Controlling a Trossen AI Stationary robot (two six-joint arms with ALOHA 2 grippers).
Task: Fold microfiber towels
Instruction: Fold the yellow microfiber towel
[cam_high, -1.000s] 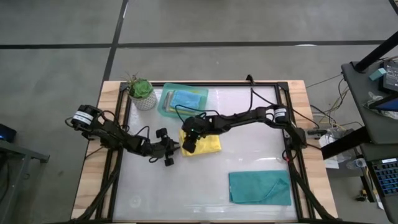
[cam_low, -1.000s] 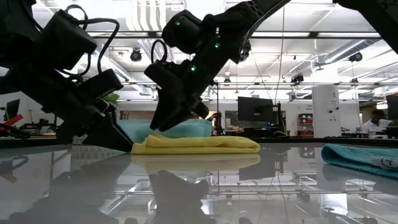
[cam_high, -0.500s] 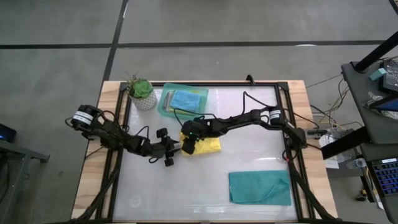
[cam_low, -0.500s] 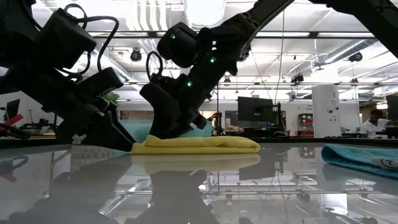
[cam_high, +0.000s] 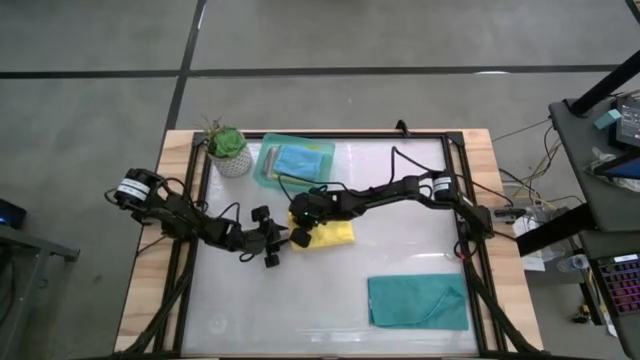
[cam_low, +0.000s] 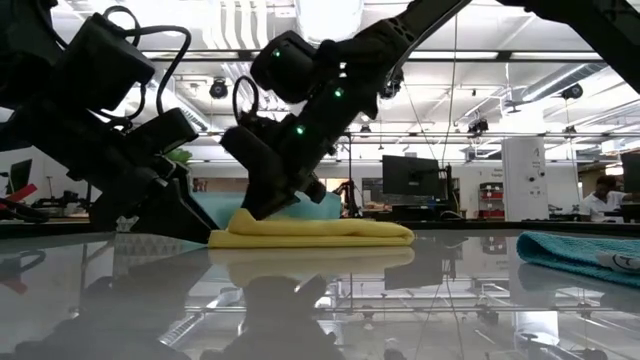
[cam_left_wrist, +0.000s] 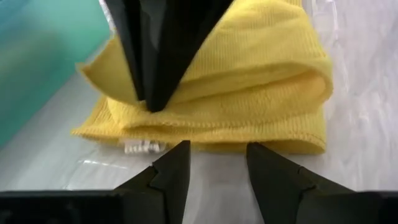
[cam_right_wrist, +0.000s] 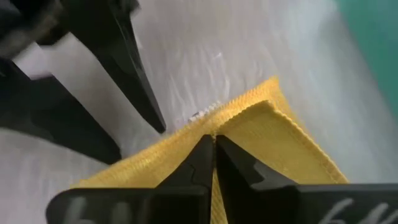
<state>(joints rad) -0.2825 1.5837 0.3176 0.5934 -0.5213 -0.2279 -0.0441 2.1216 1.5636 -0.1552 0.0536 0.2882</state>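
Visibly, right gripper (cam_right_wrist: 213, 144) pinches one yellow towel (cam_high: 333, 232); left gripper (cam_left_wrist: 216, 163) spread beside it.

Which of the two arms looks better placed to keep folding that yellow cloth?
Probably the right: its tool is shut on the yellow towel, pressing its edge. The left tool is open, beside it on the table.

Folded yellow towel (cam_left_wrist: 249, 93) lies on the pale table top (cam_left_wrist: 367, 130), layered edges facing the L gripper (cam_left_wrist: 214, 163). L fingers are spread apart, tips just short of the towel, not touching. R gripper (cam_left_wrist: 163, 93) pressed down into the towel's top fold, fingers together. Teal surface (cam_left_wrist: 43, 56) beside towel.
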